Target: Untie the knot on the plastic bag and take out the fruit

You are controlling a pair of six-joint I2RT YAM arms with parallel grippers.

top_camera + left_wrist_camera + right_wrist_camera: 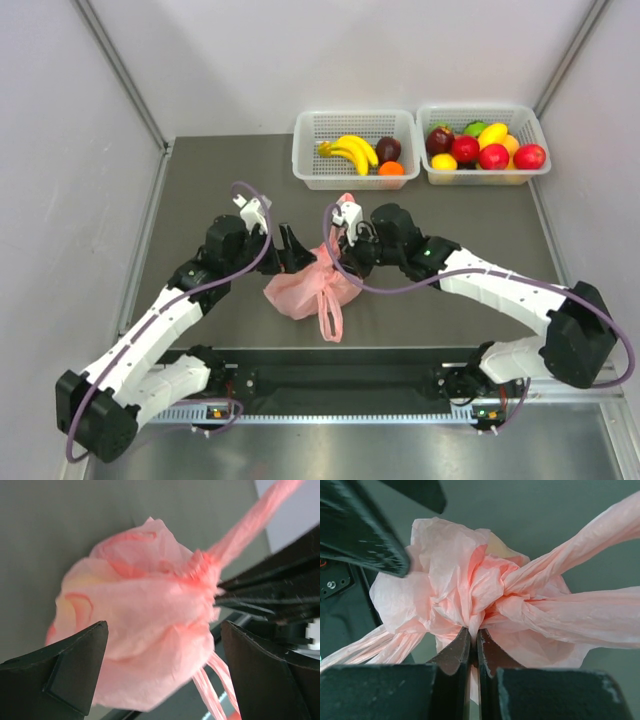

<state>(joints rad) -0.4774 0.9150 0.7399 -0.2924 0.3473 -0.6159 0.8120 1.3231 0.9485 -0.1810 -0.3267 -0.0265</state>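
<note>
Pink film is what I see first from the top external camera: the plastic bag (298,290) lies on the grey table (200,200) between the two arms, one handle loop trailing toward the bases and the other stretching back toward the baskets. The left gripper (291,250) sits at the bag's left side and the right gripper (346,262) at its right. Behind them, two white baskets (355,175) hold loose fruit.

On the left wrist camera, my left gripper (164,627) is spread wide, one finger on each side of the bag and neither pressing it. The knot (200,567) faces the right arm, and a pale yellow bulge (75,592) shows through the plastic.

On the right wrist camera, my right gripper (474,635) is pinched tight on a fold of the bag just under the knot (487,597).
</note>
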